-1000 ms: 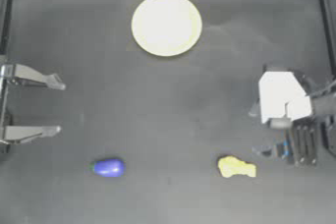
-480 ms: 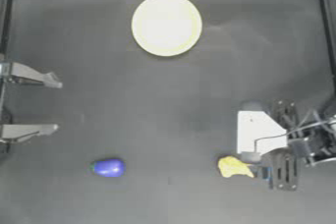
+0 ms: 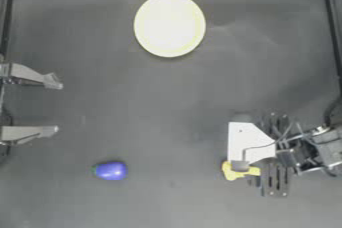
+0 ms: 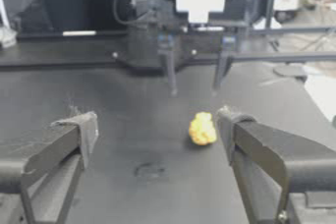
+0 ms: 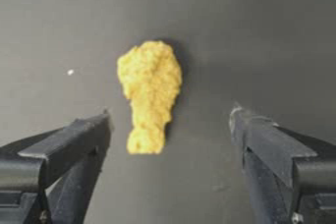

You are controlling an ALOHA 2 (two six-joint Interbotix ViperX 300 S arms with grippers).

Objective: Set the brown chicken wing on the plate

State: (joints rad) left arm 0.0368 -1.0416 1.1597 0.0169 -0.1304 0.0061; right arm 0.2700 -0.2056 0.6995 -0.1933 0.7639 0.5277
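Now the right gripper (image 5: 169,129) hangs open over the wing (image 5: 150,95), so closing comes next, then carrying to the plate (image 3: 169,24).

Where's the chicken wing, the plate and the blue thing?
brown chicken wing (image 5: 150,95): right wrist view, middle of its lumpy body.
plate (image 3: 169,25): top view, bare centre of the disc.
blue thing (image 3: 110,170): top view, middle of its rounded top.
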